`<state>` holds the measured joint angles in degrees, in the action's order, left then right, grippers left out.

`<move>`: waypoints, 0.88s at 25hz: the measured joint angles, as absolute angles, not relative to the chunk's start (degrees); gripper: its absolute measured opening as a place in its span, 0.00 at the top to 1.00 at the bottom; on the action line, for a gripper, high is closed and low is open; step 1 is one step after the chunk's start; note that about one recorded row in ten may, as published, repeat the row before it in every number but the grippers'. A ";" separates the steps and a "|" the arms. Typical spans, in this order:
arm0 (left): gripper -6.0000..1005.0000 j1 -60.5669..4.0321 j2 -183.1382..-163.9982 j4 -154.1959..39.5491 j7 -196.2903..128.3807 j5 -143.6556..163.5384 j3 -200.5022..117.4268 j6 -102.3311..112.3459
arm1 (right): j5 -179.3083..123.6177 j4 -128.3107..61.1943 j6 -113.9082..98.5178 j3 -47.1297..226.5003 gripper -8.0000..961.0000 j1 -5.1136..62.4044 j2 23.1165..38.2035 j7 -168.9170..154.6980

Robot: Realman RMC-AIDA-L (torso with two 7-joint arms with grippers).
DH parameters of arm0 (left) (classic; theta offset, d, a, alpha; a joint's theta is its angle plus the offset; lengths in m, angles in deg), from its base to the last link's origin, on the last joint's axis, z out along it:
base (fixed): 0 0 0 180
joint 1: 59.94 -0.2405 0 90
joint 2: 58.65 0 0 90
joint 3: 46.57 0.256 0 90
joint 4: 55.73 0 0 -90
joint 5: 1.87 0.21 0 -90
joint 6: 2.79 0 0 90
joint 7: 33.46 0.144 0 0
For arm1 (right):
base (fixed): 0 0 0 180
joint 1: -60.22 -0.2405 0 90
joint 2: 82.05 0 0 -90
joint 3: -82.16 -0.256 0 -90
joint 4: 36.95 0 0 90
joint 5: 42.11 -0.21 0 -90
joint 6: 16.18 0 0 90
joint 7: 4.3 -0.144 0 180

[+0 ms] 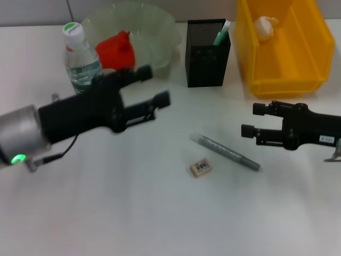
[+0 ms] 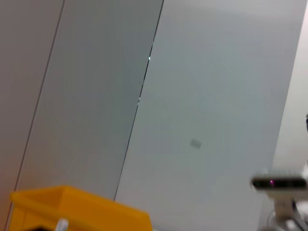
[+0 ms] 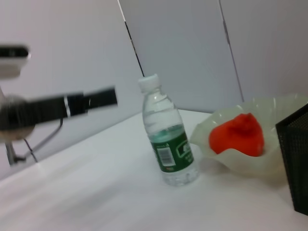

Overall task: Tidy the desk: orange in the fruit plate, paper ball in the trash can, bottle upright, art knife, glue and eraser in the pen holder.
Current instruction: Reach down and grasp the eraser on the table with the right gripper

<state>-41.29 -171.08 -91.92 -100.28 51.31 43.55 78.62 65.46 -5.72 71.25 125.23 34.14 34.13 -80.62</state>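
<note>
While both grippers hung open and empty, the right gripper (image 1: pixel 248 119) sat nearer the knife (image 1: pixel 229 152), whose long axis ran diagonally toward it; the left gripper (image 1: pixel 155 85) was farther.

clear plastic bottle (image 1: pixel 81 58), mesh (matt) holder (image 1: pixel 207 52)

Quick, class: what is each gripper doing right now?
Left gripper: open, empty, raised beside the clear plastic water bottle.
Right gripper: open, empty, above the white table.
</note>
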 joint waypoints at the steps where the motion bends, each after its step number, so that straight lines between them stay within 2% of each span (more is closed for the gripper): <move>1: 0.22 -41.61 -171.06 -91.49 -100.18 52.53 42.60 79.36 | 66.00 -4.14 72.13 125.40 0.20 33.95 34.05 -83.10; 9: 0.22 -43.12 -171.07 -89.16 -99.66 63.96 36.57 83.53 | 75.06 11.49 82.10 125.79 0.20 30.87 33.99 -102.94; 15: 0.23 -43.32 -171.01 -89.12 -99.61 68.25 36.22 85.06 | 85.32 16.88 88.94 126.19 0.20 23.80 33.43 -111.11; 17: 0.23 -43.45 -170.84 -89.12 -99.52 68.97 36.16 85.12 | 91.02 17.10 89.35 126.60 0.20 19.77 34.06 -111.63; 18: 0.23 -43.61 -170.74 -89.13 -99.32 69.15 36.13 85.13 | 91.02 17.10 89.35 126.60 0.20 19.77 34.06 -111.63; 22: 0.23 -44.09 -170.58 -87.74 -96.57 69.30 35.44 85.33 | 93.83 17.20 86.29 132.14 0.20 16.88 35.58 -110.09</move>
